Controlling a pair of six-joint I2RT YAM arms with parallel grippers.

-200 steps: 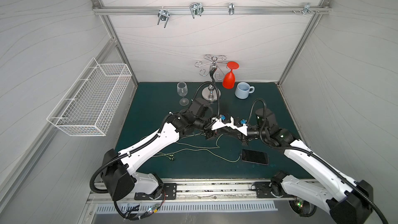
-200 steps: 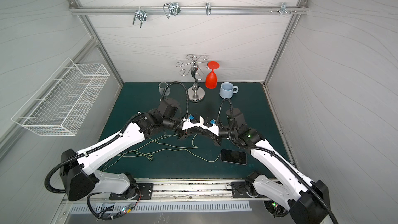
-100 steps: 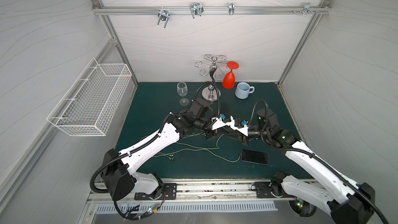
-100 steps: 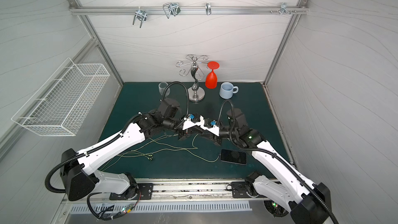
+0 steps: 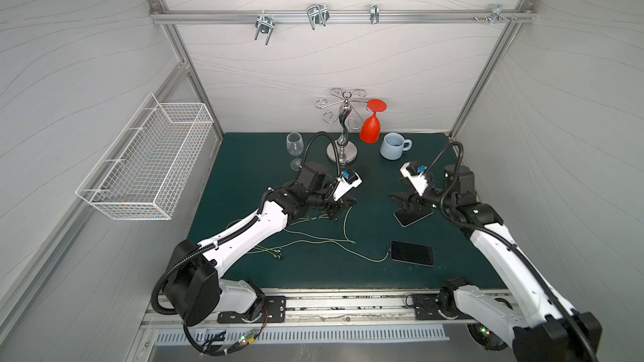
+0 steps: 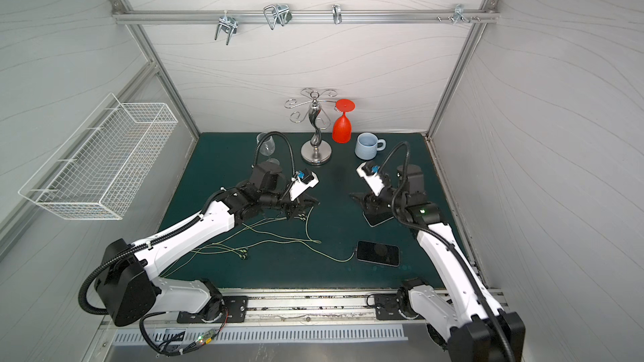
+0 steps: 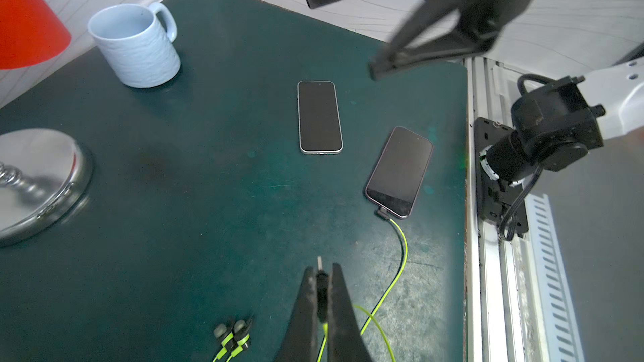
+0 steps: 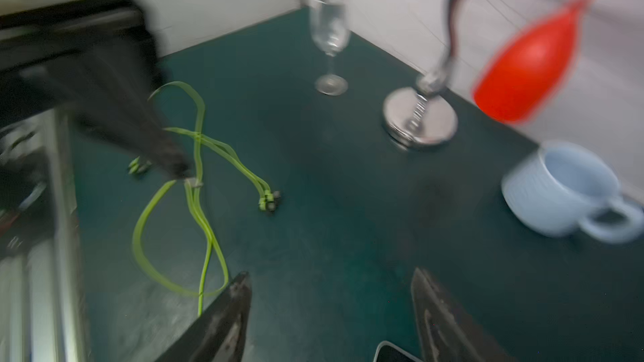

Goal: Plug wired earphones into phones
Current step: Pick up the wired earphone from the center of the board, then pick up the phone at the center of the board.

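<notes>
Green cable is the thing to watch. The left gripper (image 7: 321, 271) is clamped tight on the small dark plug (image 7: 321, 282) of the loose set. The bare metal tip pokes out past its fingertips, which makes sense: that tip has to go into a port, so it needs to stick out front. The cable (image 5: 344, 226) droops from that gripper down to the tabletop (image 7: 209, 186), and a pair of earbuds (image 7: 232, 335) lies just beside it.

Ahead of the tips, well apart, the free phone (image 7: 320, 117) lies flat, screen up, with nothing in it yet. The other phone (image 7: 399, 172) is nearer and off to one side of the same gripper. It already has its own green lead (image 7: 405, 245) in its end, so by the look of it half the job is done.

The right gripper (image 8: 329, 280) has its jaws spread wide and holds nothing. It hangs just above the free phone, and a corner of that phone peeks in beneath it in its wrist view. It has just drawn back from the left gripper and is still moving. The plug is tiny and the port can't be made out, so lining up looks fiddly.
</notes>
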